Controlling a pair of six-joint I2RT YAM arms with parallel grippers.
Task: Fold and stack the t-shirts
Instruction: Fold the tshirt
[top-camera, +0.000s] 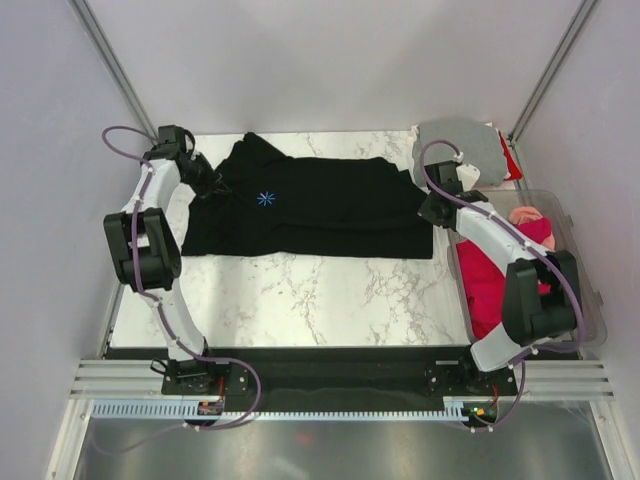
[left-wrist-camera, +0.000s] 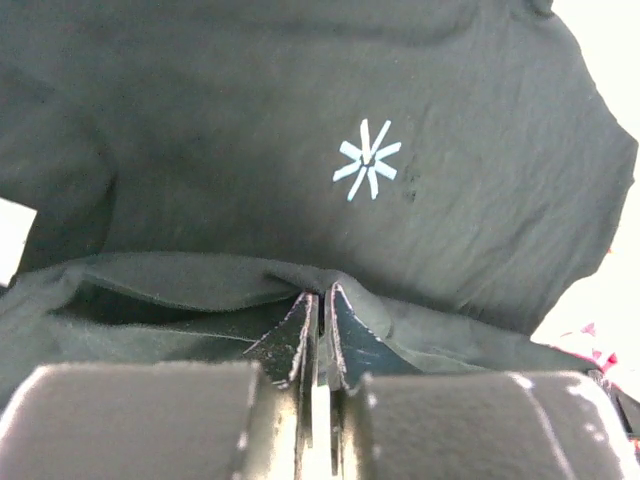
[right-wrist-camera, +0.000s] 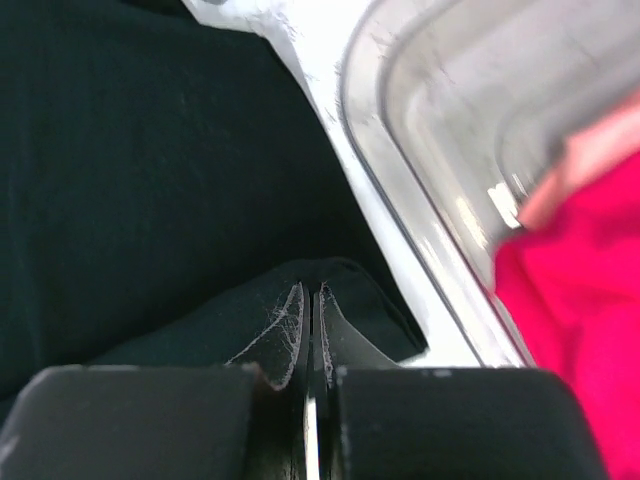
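Note:
The large black t-shirt (top-camera: 320, 205) lies spread across the back of the marble table, its blue starburst logo (top-camera: 265, 198) near the left. My left gripper (top-camera: 207, 180) is shut on the shirt's left edge; in the left wrist view the gripper (left-wrist-camera: 321, 296) pinches a fold of black cloth (left-wrist-camera: 200, 270), with the logo (left-wrist-camera: 367, 170) beyond. My right gripper (top-camera: 434, 212) is shut on the shirt's right edge; in the right wrist view the gripper (right-wrist-camera: 311, 290) pinches black cloth (right-wrist-camera: 150, 200). A grey t-shirt (top-camera: 460, 145) lies at the back right. Crimson (top-camera: 483, 283) and salmon-pink (top-camera: 527, 215) shirts sit in the tub.
A clear plastic tub (top-camera: 590, 290) stands on the table's right end; its rim (right-wrist-camera: 400, 190) shows close beside my right gripper. A small red item (top-camera: 512, 168) lies by the grey shirt. Bare marble (top-camera: 320, 290) lies in front of the black shirt.

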